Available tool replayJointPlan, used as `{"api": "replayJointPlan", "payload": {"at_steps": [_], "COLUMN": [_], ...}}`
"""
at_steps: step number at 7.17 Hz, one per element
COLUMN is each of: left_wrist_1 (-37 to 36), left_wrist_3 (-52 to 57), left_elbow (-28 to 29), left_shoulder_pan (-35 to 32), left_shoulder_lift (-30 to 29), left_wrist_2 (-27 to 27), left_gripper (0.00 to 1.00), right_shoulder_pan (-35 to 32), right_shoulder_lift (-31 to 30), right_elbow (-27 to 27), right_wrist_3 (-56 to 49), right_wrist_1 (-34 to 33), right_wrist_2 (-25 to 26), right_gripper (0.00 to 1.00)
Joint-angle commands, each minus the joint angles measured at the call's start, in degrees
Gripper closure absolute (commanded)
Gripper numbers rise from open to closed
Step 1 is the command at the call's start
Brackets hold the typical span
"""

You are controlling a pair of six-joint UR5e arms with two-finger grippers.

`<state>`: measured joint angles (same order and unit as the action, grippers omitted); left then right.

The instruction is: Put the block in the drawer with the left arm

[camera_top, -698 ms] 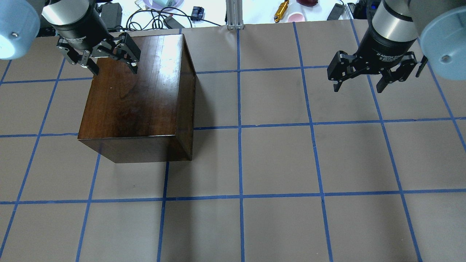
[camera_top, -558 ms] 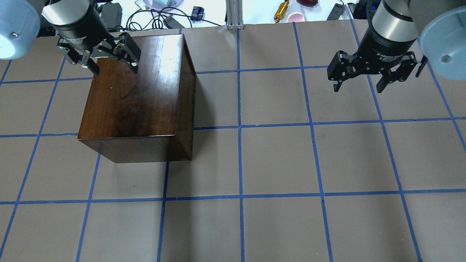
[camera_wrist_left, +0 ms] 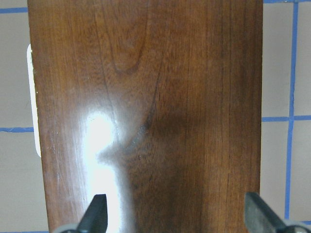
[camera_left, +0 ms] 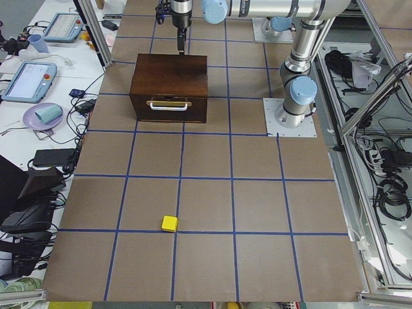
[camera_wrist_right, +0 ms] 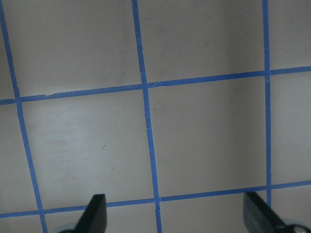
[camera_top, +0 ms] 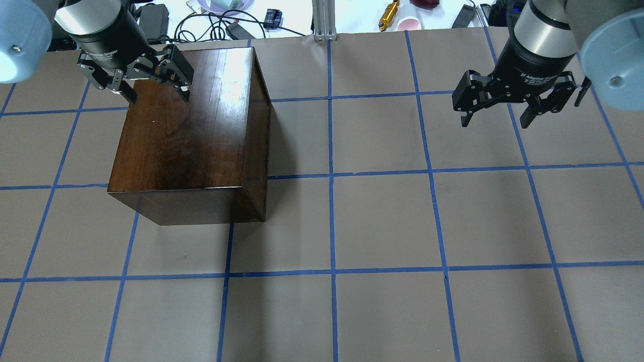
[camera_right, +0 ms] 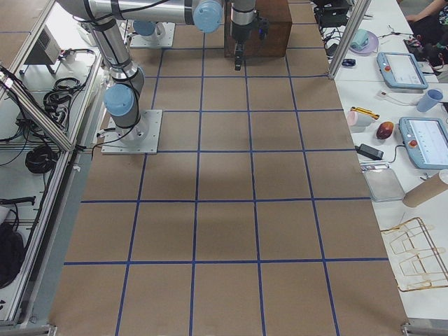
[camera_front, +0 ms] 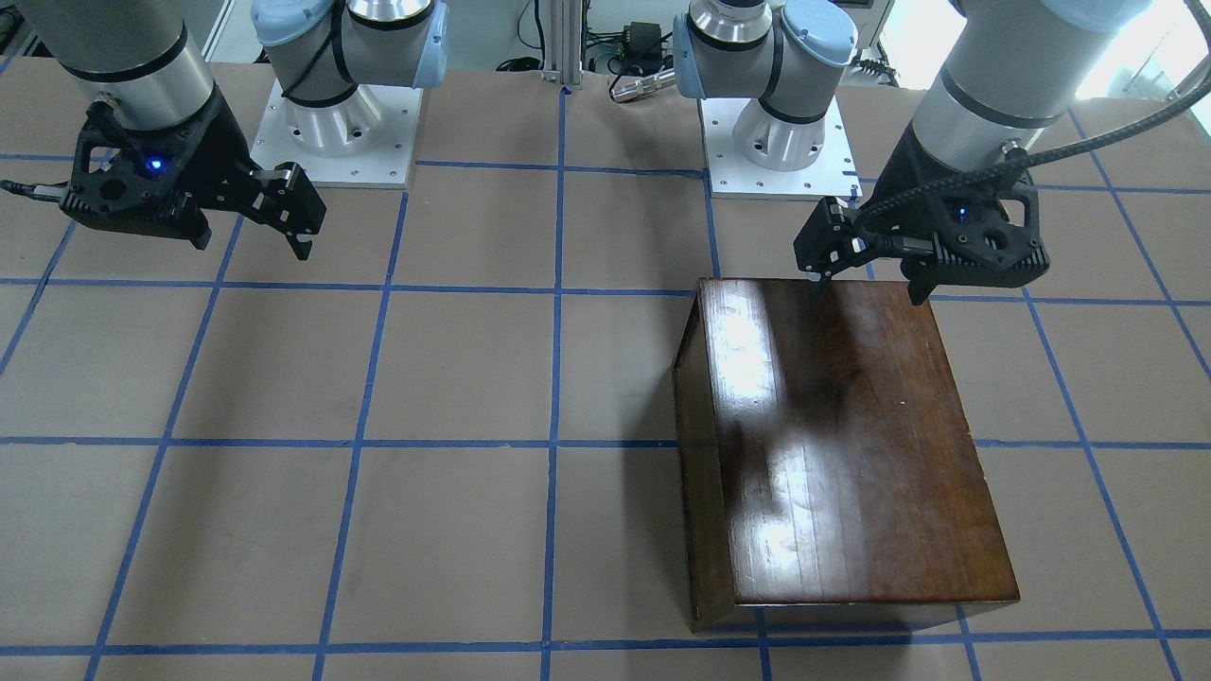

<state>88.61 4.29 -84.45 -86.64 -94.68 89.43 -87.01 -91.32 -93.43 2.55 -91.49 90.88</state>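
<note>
The yellow block (camera_left: 169,223) lies on the brown table paper, far from the cabinet and showing only in the exterior left view. The dark wooden cabinet (camera_top: 188,136) stands with its drawer (camera_left: 168,108) pushed in, its silvery handle (camera_left: 167,104) facing that side camera. My left gripper (camera_top: 158,95) hangs open above the cabinet's top near its far edge, with nothing between its fingertips (camera_wrist_left: 97,213). My right gripper (camera_top: 495,123) is open too and empty, hovering over bare table (camera_wrist_right: 204,141).
Blue tape lines (camera_top: 332,176) grid the table. Both arm bases (camera_front: 336,113) sit at the robot's side. Cables, cups and tablets (camera_left: 29,80) lie on the white bench beyond the table's far edge. Wide room lies between the cabinet and the right gripper.
My left gripper has stayed in place above the cabinet. The right arm and the cabinet have not moved.
</note>
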Motion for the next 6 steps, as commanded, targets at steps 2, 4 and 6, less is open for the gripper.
{"api": "replayJointPlan", "payload": {"at_steps": [2,4,6], "left_wrist_1": [0.33,0.34,0.16], "left_wrist_3": [-0.25,-0.16,-0.68], "left_elbow": [-0.28,-0.19,-0.19], "left_shoulder_pan": [0.07,0.07,0.07], "left_shoulder_lift": [0.64,0.73,0.73], "left_wrist_2": [0.30,0.30,0.91], "left_gripper": [0.00,0.00,0.00], "right_shoulder_pan": [0.00,0.00,0.00], "right_shoulder_lift": [0.00,0.00,0.00], "right_elbow": [0.00,0.00,0.00], "right_wrist_3": [0.00,0.00,0.00], "right_wrist_1": [0.00,0.00,0.00], "right_wrist_2": [0.00,0.00,0.00], "right_gripper": [0.00,0.00,0.00]}}
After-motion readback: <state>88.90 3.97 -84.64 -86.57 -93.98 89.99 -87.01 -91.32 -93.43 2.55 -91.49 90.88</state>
